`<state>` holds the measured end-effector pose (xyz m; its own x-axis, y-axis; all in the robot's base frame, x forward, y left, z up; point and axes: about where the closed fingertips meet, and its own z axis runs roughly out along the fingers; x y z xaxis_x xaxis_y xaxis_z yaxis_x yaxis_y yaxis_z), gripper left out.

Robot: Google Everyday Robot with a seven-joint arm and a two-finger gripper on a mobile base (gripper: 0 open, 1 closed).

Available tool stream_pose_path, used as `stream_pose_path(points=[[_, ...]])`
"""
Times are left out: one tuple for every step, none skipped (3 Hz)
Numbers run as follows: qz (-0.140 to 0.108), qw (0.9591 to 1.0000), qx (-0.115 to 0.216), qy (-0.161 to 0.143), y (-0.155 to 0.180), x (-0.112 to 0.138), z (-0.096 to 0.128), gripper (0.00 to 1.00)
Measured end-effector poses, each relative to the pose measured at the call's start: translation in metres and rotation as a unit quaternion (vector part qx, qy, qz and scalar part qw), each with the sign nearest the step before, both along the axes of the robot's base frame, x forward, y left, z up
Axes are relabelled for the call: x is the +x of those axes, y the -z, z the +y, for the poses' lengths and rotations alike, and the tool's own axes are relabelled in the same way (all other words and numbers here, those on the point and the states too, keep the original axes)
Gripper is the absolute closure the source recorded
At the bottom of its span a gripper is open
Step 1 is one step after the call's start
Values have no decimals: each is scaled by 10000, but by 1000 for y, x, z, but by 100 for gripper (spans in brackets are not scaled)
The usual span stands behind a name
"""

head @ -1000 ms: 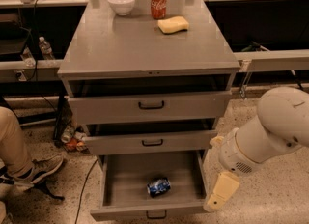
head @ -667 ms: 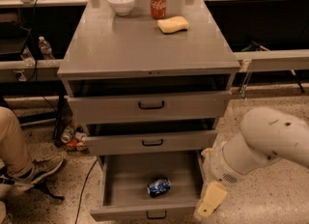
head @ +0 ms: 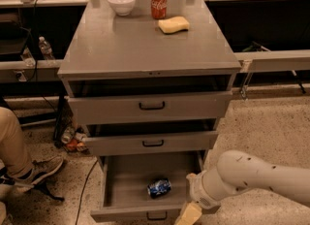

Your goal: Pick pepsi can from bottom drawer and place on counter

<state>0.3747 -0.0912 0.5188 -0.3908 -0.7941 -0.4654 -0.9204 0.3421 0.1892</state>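
The pepsi can (head: 159,187), blue with silver ends, lies on its side in the open bottom drawer (head: 121,190), a little right of its middle. The grey counter (head: 140,44) tops the cabinet above. My gripper (head: 188,215) hangs at the lower edge of the view, by the drawer's front right corner, right of the can and apart from it. Both pale fingers of it show, at the end of my white arm (head: 252,175) coming in from the right.
On the counter's far end stand a white bowl (head: 121,3), a red Coca-Cola can (head: 159,2) and a yellow sponge (head: 173,24). The two upper drawers (head: 151,105) are slightly ajar. A person's leg and shoe (head: 29,168) are at the left, with cables on the floor.
My arm has swung left and down, bringing the gripper from beside the drawer's right wall to its front right corner. The pepsi can has not moved.
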Motion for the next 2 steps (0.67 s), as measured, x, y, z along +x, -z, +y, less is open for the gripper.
stream_pose_path(points=[[-59,9981,465,411,59,27,24,0],[224,9959,689,533,97,17,36,0]])
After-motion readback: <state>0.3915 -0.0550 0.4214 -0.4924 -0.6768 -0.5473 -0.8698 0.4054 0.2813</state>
